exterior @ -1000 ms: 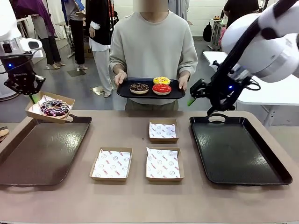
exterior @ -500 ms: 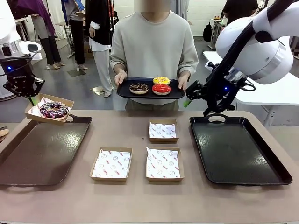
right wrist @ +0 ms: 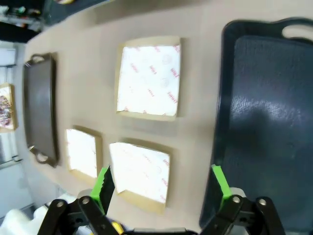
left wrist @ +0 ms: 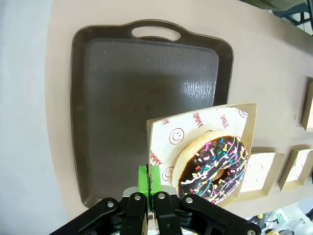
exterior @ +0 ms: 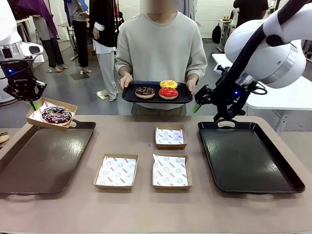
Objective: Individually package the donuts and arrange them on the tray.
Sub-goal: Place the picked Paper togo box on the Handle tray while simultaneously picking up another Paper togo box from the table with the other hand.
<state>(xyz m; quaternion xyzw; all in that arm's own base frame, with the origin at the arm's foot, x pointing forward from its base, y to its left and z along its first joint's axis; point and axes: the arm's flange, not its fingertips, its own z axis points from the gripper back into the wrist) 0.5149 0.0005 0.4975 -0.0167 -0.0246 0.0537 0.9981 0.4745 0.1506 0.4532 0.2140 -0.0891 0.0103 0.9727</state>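
Observation:
A dark sprinkled donut (exterior: 56, 114) lies in a paper-lined cardboard box (exterior: 67, 105) that hangs over the far corner of the left tray (exterior: 44, 158). My left gripper (exterior: 33, 101) is shut on that box's edge. In the left wrist view the gripper (left wrist: 150, 177) pinches the paper-lined wall beside the donut (left wrist: 215, 169), above the tray (left wrist: 137, 98). The person holds a black tray (exterior: 130, 97) with a chocolate donut (exterior: 145, 91), a yellow donut (exterior: 168, 84) and a red donut (exterior: 168, 92). My right gripper (exterior: 197, 105) hangs open and empty just right of that tray, above the table (right wrist: 161, 183).
Three empty paper-lined boxes (exterior: 170, 136) (exterior: 116, 170) (exterior: 171, 171) sit in the table's middle; they are below in the right wrist view (right wrist: 149, 81) (right wrist: 142, 174) (right wrist: 83, 152). An empty black tray (exterior: 248, 156) lies at the right, a white table behind it.
My left gripper has lowered the boxed donut slightly and levelled it a little. The right gripper has hardly moved.

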